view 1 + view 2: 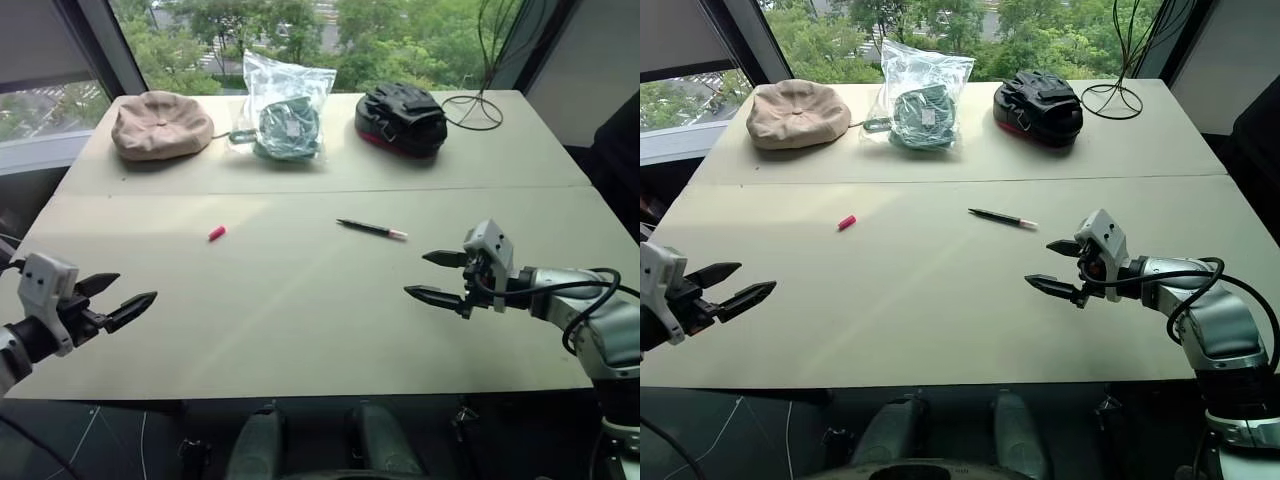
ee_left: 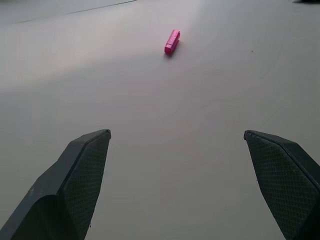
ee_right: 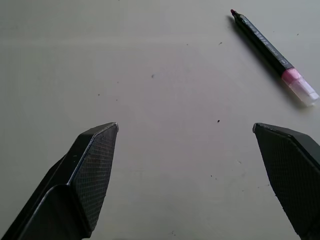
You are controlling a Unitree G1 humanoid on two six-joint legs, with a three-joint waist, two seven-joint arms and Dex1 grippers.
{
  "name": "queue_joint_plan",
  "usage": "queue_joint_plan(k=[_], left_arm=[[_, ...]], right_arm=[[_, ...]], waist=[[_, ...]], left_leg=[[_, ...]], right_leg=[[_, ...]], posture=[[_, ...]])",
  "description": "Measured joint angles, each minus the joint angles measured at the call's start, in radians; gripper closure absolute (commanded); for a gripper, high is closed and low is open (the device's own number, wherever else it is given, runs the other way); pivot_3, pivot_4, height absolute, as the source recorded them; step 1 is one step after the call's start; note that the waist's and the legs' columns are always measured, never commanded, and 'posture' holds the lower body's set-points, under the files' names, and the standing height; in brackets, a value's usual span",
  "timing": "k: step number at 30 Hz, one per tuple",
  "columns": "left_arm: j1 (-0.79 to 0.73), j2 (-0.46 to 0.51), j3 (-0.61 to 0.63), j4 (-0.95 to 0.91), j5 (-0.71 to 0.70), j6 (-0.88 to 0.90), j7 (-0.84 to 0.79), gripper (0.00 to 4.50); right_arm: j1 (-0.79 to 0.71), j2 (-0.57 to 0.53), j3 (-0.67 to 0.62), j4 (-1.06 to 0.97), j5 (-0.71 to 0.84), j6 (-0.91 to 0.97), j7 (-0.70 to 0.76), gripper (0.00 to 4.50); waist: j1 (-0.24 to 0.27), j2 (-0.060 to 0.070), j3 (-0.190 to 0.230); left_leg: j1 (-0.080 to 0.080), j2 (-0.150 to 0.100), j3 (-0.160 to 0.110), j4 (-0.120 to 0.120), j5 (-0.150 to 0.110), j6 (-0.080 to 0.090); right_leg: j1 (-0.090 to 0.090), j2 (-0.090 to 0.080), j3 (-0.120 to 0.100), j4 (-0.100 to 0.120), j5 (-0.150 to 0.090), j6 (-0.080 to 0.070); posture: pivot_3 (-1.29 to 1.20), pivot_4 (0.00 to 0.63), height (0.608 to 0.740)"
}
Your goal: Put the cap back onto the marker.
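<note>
The small pink cap (image 1: 217, 233) lies alone on the table's left middle, also in the left wrist view as the cap (image 2: 172, 41). The thin dark marker (image 1: 371, 229) with a pale pink end lies flat right of centre; the right wrist view shows the marker (image 3: 272, 53) a short way beyond the fingers. My left gripper (image 1: 112, 297) hovers open and empty near the front left edge, short of the cap. My right gripper (image 1: 430, 275) hangs open and empty at the front right, just short of the marker.
At the back of the table (image 1: 300, 310) lie a beige cap-like hat (image 1: 160, 124), a clear bag with teal contents (image 1: 287, 108) and a black and red pouch (image 1: 401, 119). Black cable loops (image 1: 476, 108) sit at the back right. A seam crosses the tabletop.
</note>
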Motion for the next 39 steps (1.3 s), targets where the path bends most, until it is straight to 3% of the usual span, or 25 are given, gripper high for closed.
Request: queue_joint_plan(k=[6, 12, 16, 20, 31, 39], left_arm=[[-0.197, 0.092, -0.135, 0.135, 0.039, -0.056, -0.13, 0.03], [-0.472, 0.176, -0.367, 0.26, 0.099, -0.118, -0.359, 0.03], [-0.633, 0.169, -0.491, 0.361, 0.152, -0.163, -0.464, 0.03], [-0.741, 0.11, -0.548, 0.43, 0.185, -0.194, -0.493, 0.03], [-0.729, 0.02, -0.577, 0.453, 0.22, -0.222, -0.465, 0.03], [-0.617, 0.024, -0.535, 0.35, 0.205, -0.209, -0.415, 0.03]], right_arm=[[-0.027, 0.0, 0.015, 0.016, -0.017, -0.003, 0.002, 0.0], [-0.08, -0.002, 0.033, 0.055, -0.034, -0.019, 0.02, 0.0], [-0.135, 0.015, 0.044, 0.117, -0.078, -0.07, -0.004, 0.0], [-0.269, 0.103, 0.11, 0.297, -0.176, -0.213, -0.029, 0.0], [-0.686, 0.376, 0.211, 1.04, -0.358, -0.619, -0.013, 0.0], [-0.788, 0.441, 0.253, 1.317, -0.467, -0.734, 0.082, 0.0]], waist=[[0.003, 0.0, 0.0], [-0.005, 0.0, 0.0], [-0.007, 0.0, 0.0], [-0.01, 0.0, 0.0], [-0.03, 0.0, 0.0], [-0.03, 0.0, 0.0]], left_leg=[[0.0, 0.0, 0.002, 0.001, 0.0, 0.0], [-0.001, -0.002, 0.005, -0.001, 0.0, 0.0], [-0.001, -0.001, 0.005, -0.001, 0.0, 0.0], [0.0, 0.0, 0.005, -0.001, 0.0, 0.0], [-0.002, 0.001, 0.004, -0.001, 0.0, 0.0], [-0.001, 0.002, 0.003, -0.001, 0.0, 0.0]], right_leg=[[0.0, 0.0, -0.001, 0.0, 0.0, 0.0], [-0.001, 0.002, -0.001, 0.0, 0.002, 0.003], [-0.003, 0.006, 0.0, 0.001, 0.002, 0.004], [-0.003, 0.01, 0.001, 0.003, 0.002, 0.004], [-0.004, 0.01, 0.001, 0.005, 0.002, 0.004], [-0.004, 0.01, 0.001, 0.005, 0.003, 0.004]], posture=[[0.0, 0.15, 0.74], [0.0, 0.15, 0.74], [0.0, 0.15, 0.74], [0.0, 0.15, 0.74], [0.0, 0.15, 0.74], [0.0, 0.15, 0.74]])
